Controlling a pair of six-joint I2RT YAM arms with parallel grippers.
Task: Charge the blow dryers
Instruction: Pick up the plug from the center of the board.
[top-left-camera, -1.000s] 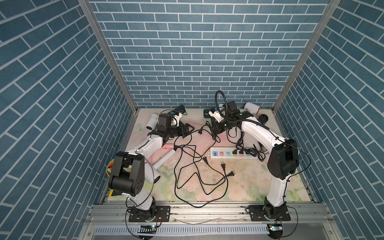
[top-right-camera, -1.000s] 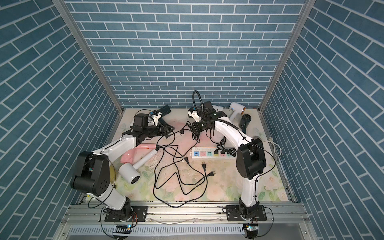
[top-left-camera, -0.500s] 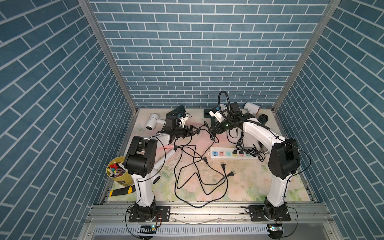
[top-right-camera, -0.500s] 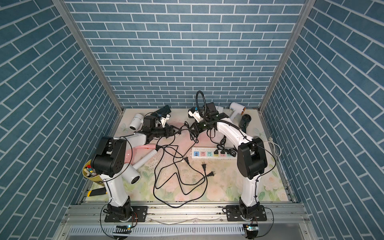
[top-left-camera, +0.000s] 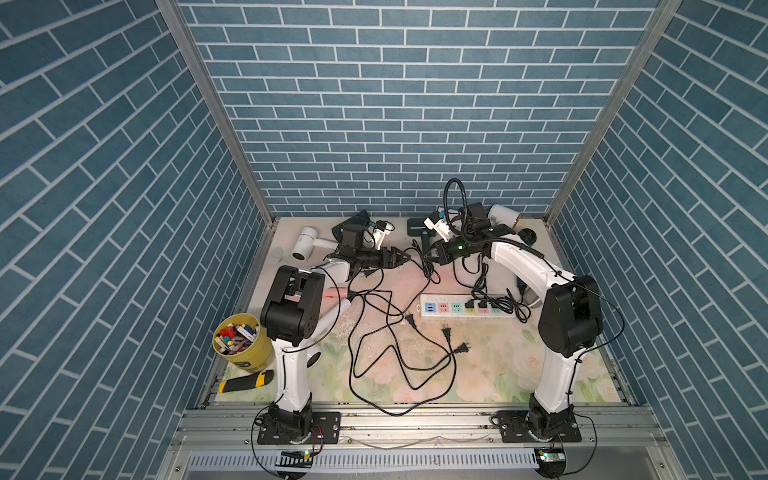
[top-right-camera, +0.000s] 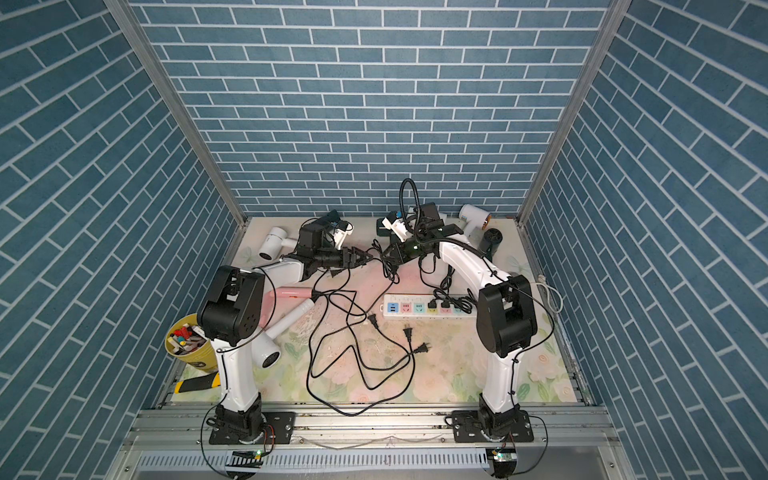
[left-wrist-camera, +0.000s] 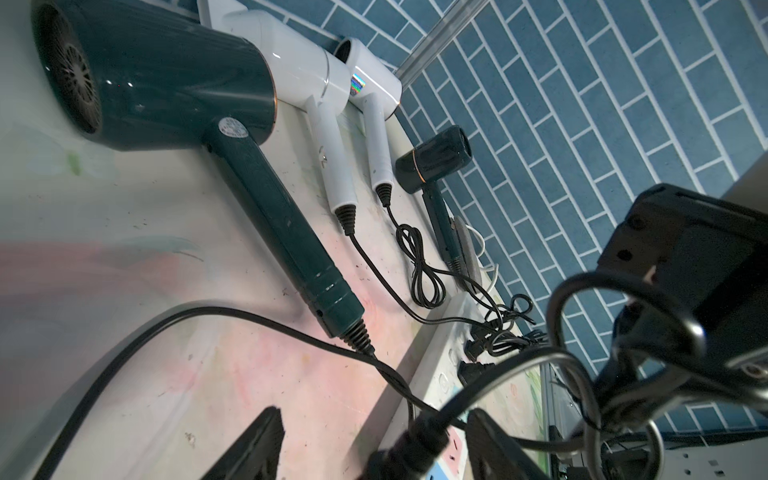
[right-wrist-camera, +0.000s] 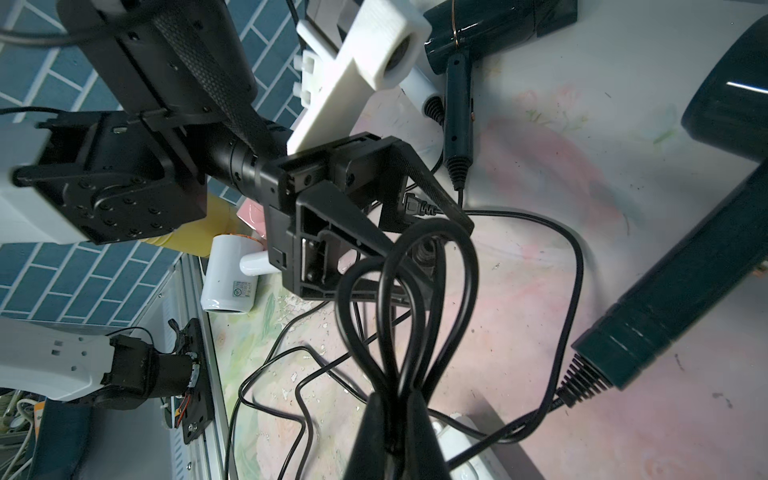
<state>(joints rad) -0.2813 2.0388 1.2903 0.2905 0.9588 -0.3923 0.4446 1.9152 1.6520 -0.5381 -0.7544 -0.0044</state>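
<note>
My right gripper (right-wrist-camera: 395, 419) is shut on a looped bundle of black cord (right-wrist-camera: 409, 291) and holds it above the mat at the back centre (top-left-camera: 430, 257). My left gripper (top-left-camera: 401, 261) faces it, open, with a black plug (left-wrist-camera: 409, 442) between its fingers (left-wrist-camera: 253, 444); I cannot tell if they touch it. Several blow dryers lie along the back: a dark green one (left-wrist-camera: 158, 83), two white ones (left-wrist-camera: 299, 70), a small dark one (left-wrist-camera: 436, 162). At the left lie a white dryer (top-left-camera: 305, 245), a pink one (top-right-camera: 291, 293) and another white one (top-right-camera: 270, 349).
A white power strip (top-left-camera: 469, 309) lies right of centre with three plugs in it. Loose cords and plugs (top-left-camera: 446, 332) sprawl over the middle of the mat. A yellow cup of pens (top-left-camera: 237, 345) and a yellow-black knife (top-left-camera: 245, 382) sit at the front left.
My left arm has moved closer to the cord bundle, and its jaws have narrowed a little. The right gripper has stayed shut on the bundle.
</note>
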